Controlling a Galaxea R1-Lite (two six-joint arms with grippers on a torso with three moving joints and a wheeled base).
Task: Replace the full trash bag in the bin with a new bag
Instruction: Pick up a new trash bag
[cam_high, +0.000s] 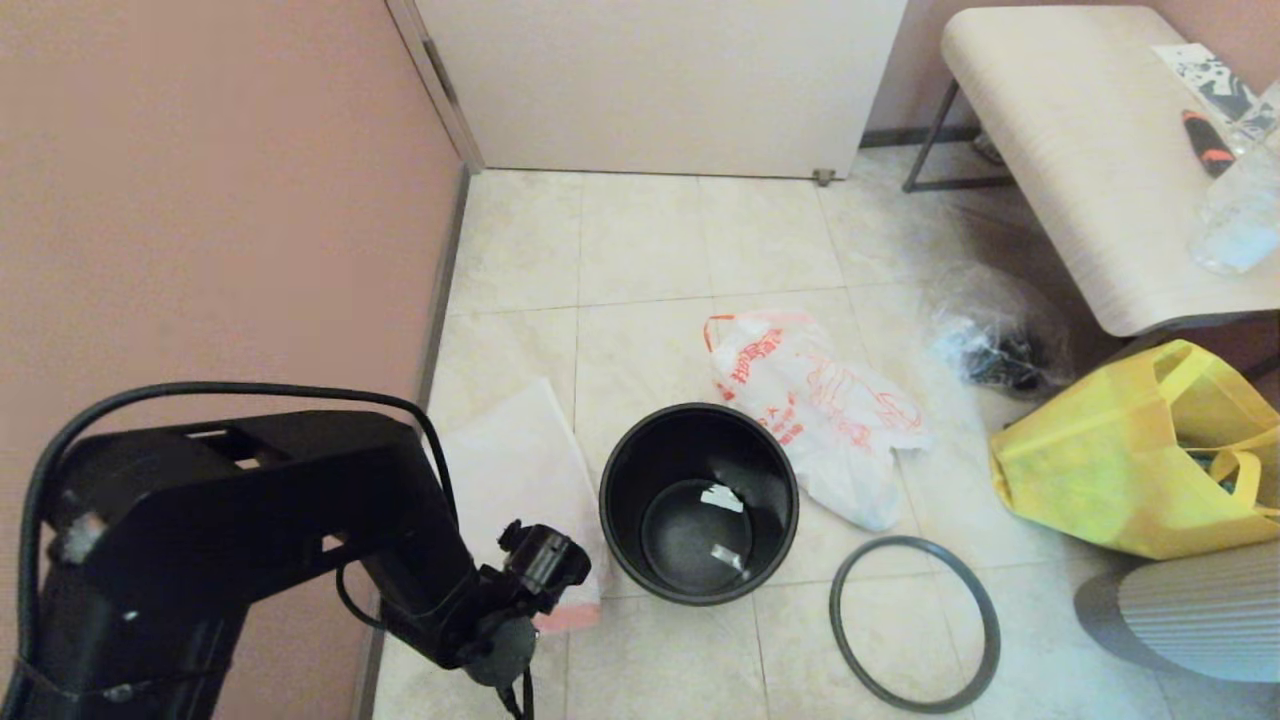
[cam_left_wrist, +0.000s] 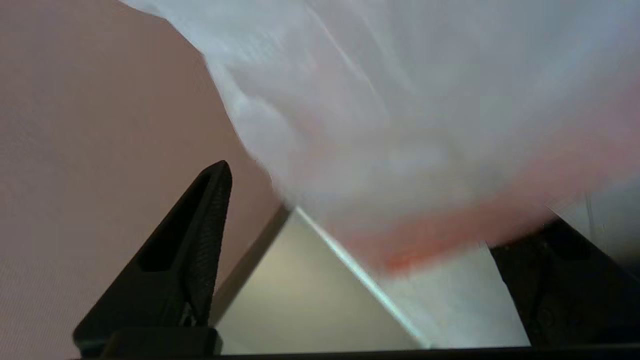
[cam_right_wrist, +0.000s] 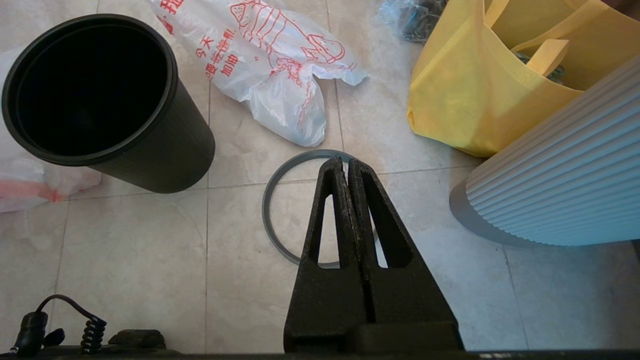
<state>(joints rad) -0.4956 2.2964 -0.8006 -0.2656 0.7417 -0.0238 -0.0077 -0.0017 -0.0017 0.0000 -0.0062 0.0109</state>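
Full trash bag out, bin bare, new bag waiting

The new bag (cam_high: 520, 470) lies on the floor against the wall, touching the bin (cam_high: 698, 503) at its nine o'clock. The bin stands upright with no liner, only scraps at its bottom. The full trash bag (cam_high: 820, 410) lies at the bin's two o'clock. The grey hoop (cam_high: 915, 623) lies flat at its four o'clock, just apart.

The left gripper (cam_left_wrist: 380, 260) hangs by the new bag, jaws spread wide and holding nothing. The right gripper (cam_right_wrist: 348, 167) hangs over the hoop, jaws pressed together and empty.

Risk, as I judge it: the thin new bag may slip or bunch when pinched, and a reach across could tip the light bin. A yellow tote (cam_high: 1130, 450) and a clear bag (cam_high: 985, 330) crowd the three o'clock side.
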